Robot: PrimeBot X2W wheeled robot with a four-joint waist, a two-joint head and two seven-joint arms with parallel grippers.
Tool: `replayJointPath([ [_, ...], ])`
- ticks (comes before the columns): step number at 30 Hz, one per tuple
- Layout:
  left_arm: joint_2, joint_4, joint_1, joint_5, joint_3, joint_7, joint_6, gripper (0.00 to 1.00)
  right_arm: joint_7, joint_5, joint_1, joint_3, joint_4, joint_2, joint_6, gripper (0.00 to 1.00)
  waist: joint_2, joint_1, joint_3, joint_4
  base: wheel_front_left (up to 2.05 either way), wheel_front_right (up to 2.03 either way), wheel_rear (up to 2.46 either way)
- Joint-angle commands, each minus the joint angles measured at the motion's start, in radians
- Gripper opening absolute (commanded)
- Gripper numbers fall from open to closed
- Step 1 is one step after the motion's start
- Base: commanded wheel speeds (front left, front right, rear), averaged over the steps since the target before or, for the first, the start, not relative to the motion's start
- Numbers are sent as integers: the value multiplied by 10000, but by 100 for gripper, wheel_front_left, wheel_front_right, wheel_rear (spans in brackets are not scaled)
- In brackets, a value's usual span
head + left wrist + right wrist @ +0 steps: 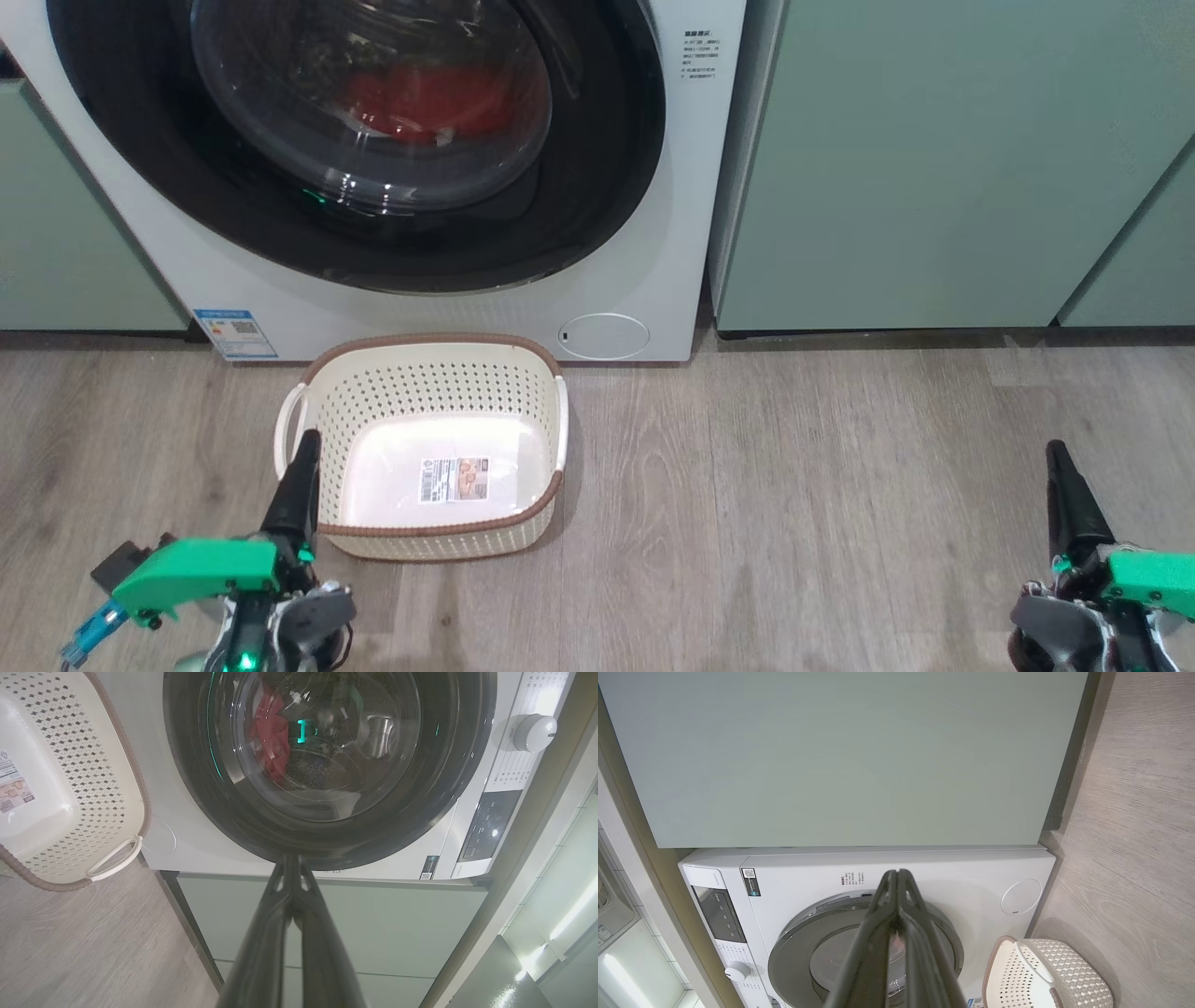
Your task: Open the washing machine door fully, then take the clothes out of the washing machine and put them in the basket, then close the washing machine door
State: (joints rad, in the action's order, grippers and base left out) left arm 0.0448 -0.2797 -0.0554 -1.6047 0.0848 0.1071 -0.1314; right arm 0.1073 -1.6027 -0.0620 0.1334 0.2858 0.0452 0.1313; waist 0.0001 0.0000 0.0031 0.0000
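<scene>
The white washing machine (653, 280) fills the upper left of the head view. Its round door (597, 187), black-rimmed with a glass bowl, stands slightly ajar. Red clothes (425, 98) show through the glass; they also appear as clothes (268, 742) in the left wrist view. The cream basket (439, 378) with a brown rim stands on the floor right before the machine, with nothing in it but a label. My left gripper (306, 446) is shut, low beside the basket's left handle. My right gripper (1057, 455) is shut, far right over bare floor.
Pale green cabinets (934, 168) flank the machine on both sides. A small round flap (604, 336) sits low on the machine's front. Wood-look floor (794, 513) stretches between the basket and my right gripper. The control dial (532, 732) shows in the left wrist view.
</scene>
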Motion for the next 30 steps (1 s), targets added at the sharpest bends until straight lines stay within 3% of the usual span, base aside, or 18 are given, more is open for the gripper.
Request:
replayJointPath([
  [1, 54, 349, -525, -43, 285, 58, 7, 0, 56, -63, -459, -200, -411, 50, -6, 0, -1, 0, 0, 0, 0, 0, 0],
  [30, 54, 349, -525, -43, 285, 58, 7, 0, 56, -63, -459, -200, -411, 50, -6, 0, -1, 0, 0, 0, 0, 0, 0],
])
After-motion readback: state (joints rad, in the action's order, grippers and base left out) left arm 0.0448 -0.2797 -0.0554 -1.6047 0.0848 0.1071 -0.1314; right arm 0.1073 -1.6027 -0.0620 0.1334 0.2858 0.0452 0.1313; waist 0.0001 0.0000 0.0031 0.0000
